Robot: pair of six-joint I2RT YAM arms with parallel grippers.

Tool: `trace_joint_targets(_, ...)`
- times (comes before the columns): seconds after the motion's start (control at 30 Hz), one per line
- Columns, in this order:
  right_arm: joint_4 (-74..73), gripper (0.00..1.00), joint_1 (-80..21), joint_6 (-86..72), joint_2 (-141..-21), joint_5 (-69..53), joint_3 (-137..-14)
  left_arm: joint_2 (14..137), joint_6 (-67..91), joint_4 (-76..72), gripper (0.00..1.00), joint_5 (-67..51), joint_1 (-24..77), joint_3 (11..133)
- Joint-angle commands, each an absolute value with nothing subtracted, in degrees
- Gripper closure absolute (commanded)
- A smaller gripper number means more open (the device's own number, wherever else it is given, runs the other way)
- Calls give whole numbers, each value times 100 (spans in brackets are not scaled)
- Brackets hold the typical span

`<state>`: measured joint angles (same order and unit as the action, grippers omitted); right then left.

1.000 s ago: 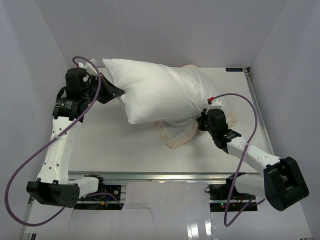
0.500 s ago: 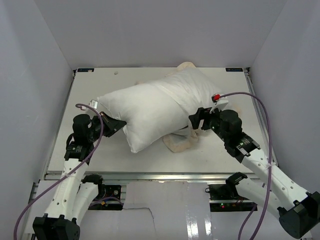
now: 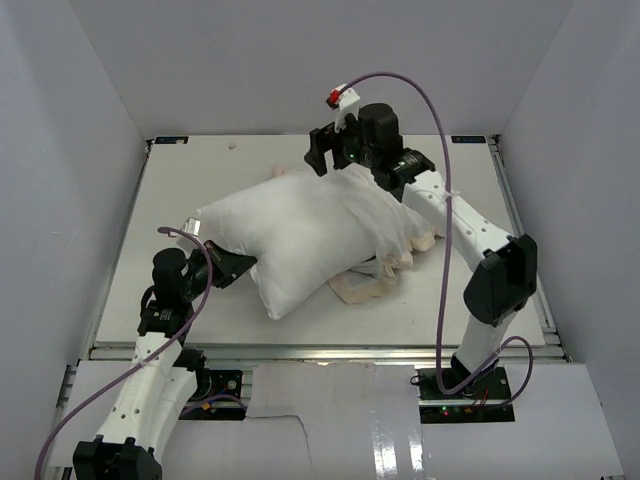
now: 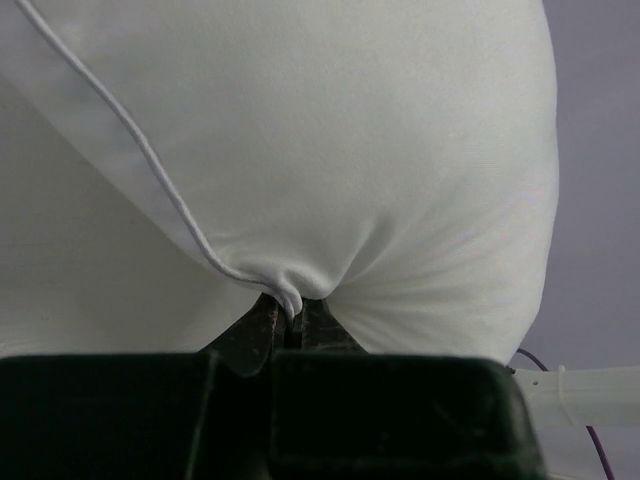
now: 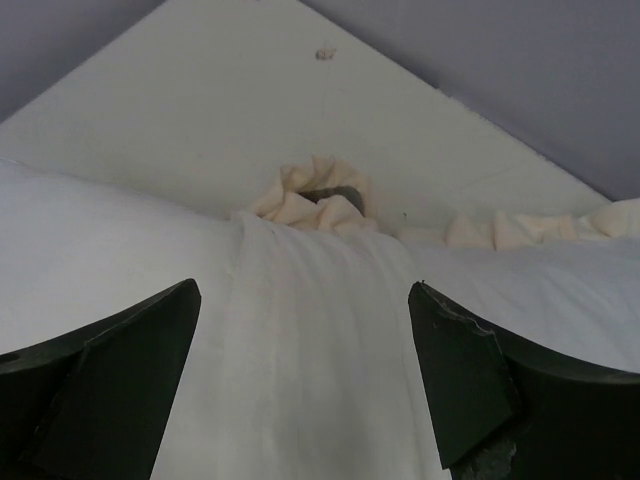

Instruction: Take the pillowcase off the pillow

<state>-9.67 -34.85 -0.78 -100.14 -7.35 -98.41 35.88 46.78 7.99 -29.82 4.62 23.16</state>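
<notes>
The plump white pillow point(image 3: 285, 235) lies slanted across the table. Its right part is inside the pillowcase point(image 3: 385, 225), white face up, and the cream frill point(image 3: 362, 287) spills out at the front. My left gripper point(image 3: 238, 266) is shut on the middle of the pillow's left end; in the left wrist view the piped seam point(image 4: 180, 210) runs into the shut gripper point(image 4: 290, 318). My right gripper point(image 3: 320, 158) hovers open over the pillow's far edge. In the right wrist view the right gripper point(image 5: 300, 345) straddles the wrinkled pillowcase point(image 5: 320, 320) without touching it, with frill point(image 5: 305, 205) and a dark grey patch beyond.
The white table point(image 3: 190, 175) is boxed in by grey walls at the back and both sides. A metal rail point(image 3: 300, 352) runs along the front edge by the arm bases. The right arm arches over the table's right side, its purple cable looping high.
My right gripper has opened, let go of the pillowcase and swung from the front right to the far side. The left arm has pulled the pillow toward the near left.
</notes>
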Motion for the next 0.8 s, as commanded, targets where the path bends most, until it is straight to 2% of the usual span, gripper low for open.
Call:
trace_joint_targets(0.0,-1678,9,-3560,343,-10730,-844,-10256,3498,4606,553,100,-3199,483,2443)
trace_joint_targets(0.13,-1810,12,-3568,387,-11407,-642,-10599,3507,4447,782,100,-3146,483,2645)
trace_joint_targets(0.23,-1784,19,-3560,448,-11548,-293,-10565,3437,4421,931,100,-3103,483,2821)
trace_joint_targets(0.27,-1767,31,-3525,457,-11618,-160,-10564,3367,4412,975,100,-3085,483,2934)
trace_joint_targets(0.33,-1740,46,-3411,387,-11715,-18,-10591,3314,4403,1151,100,-3067,483,3084)
trace_joint_targets(0.37,-1740,61,-3262,343,-11751,-26,-10695,3244,4395,1212,100,-3059,483,3181)
trace_joint_targets(0.47,-1758,92,-2911,89,-11883,421,-10924,3112,4360,1599,100,-2927,483,3716)
trace_joint_targets(0.77,-1652,92,-1864,-132,-12050,721,-11285,2865,4272,2951,100,-1934,483,5870)
